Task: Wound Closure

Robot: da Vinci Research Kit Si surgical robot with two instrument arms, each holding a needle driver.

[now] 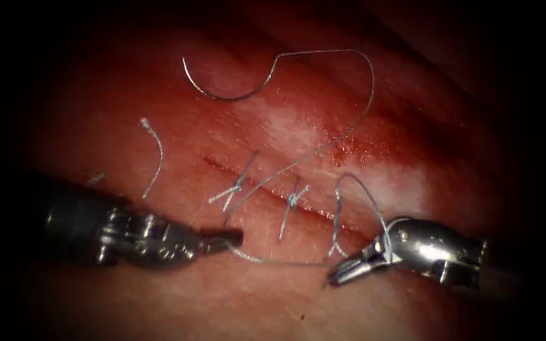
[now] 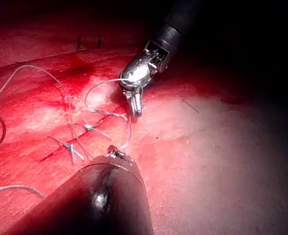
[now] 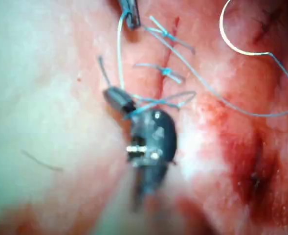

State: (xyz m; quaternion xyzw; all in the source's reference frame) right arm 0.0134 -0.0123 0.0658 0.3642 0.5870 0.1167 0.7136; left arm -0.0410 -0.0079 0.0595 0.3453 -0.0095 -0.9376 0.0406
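Pale, red-streaked tissue (image 1: 159,297) spreads under both of your tools, with the cut (image 1: 266,189) slanting across its middle and two tied knots (image 1: 235,187) sitting on it. Working from the left: a loose cut end of thread (image 1: 154,158) lies left of the cut. Your left tool (image 1: 225,240) has its jaws closed on the thread (image 1: 273,260) near the cut's left end. Further up, the needle (image 1: 225,95) rests free on the tissue above the cut, in neither tool and not in the tissue. Your right tool (image 1: 349,268) has thread looped around it, its jaws pinched on the strand as far as I can judge (the tips are small). The thread looks thin and limp; the needle stiff and slippery, probably best gripped on its mid-curve.
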